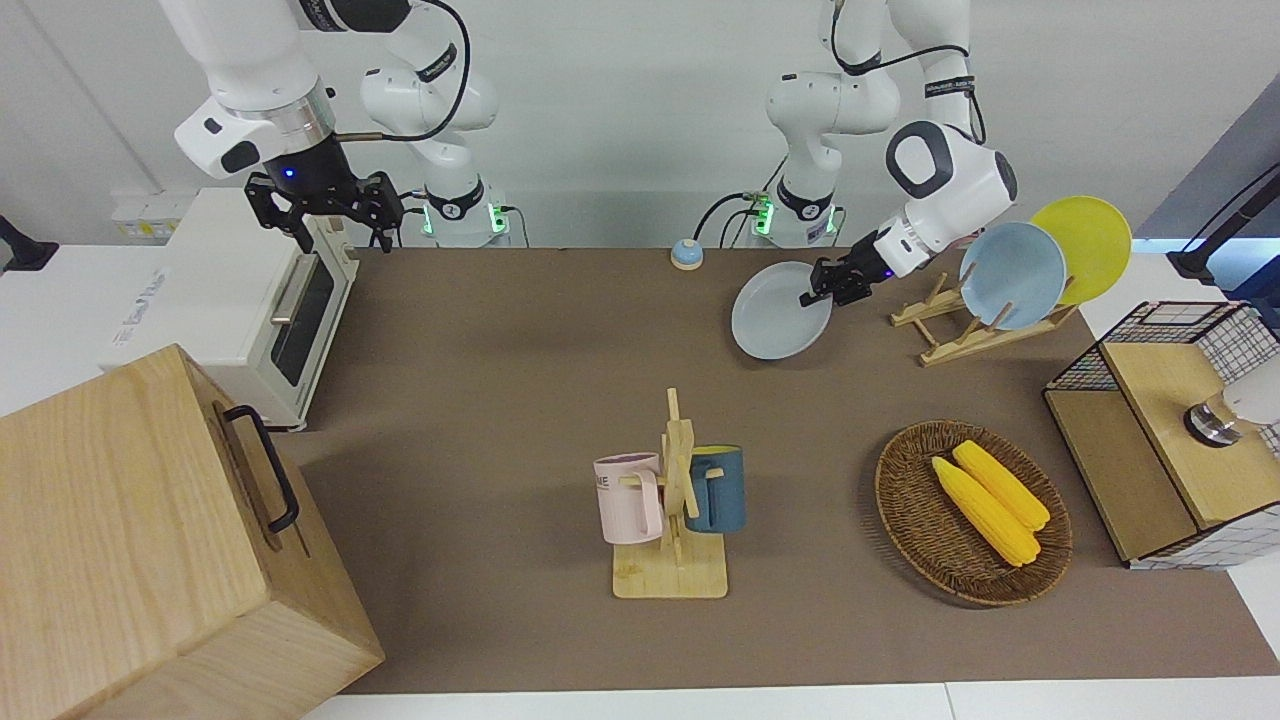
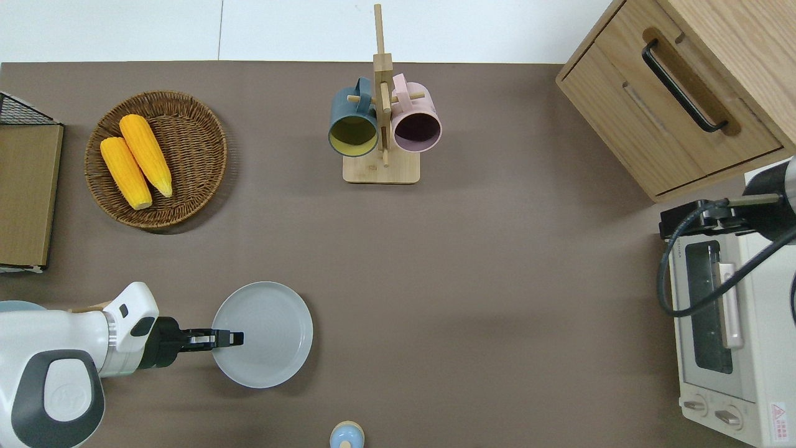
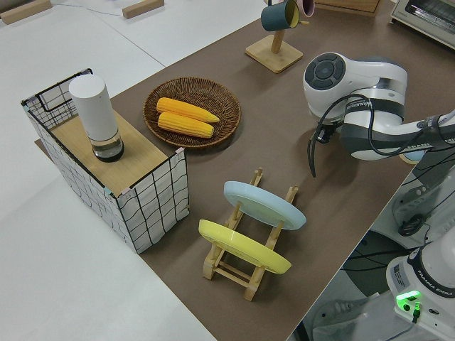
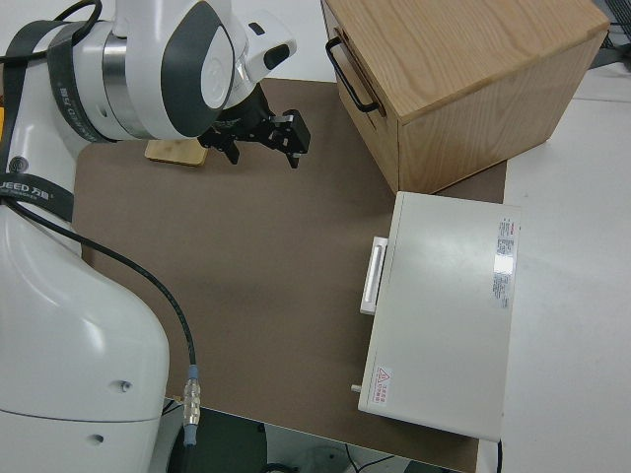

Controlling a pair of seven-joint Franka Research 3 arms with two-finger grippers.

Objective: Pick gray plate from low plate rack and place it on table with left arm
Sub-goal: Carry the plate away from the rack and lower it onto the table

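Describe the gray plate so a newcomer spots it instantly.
Find the low light-wood plate rack at the left arm's end of the brown table. Beside it, the left end effector grips a round pale gray plate by its rim. The light blue plate and yellow plate sit racked.

My base ring [image 3: 432,283] reads "FRANKA EMIKA" in the left side view. Pink mug [image 1: 628,499] on the mug stand [image 1: 676,520] has dark letters, looks like "ME", rest hidden. Toaster oven [image 2: 732,330] beside the wooden cabinet [image 2: 684,87]: red warning sticker [image 2: 777,414] and side lettering, both unreadable.
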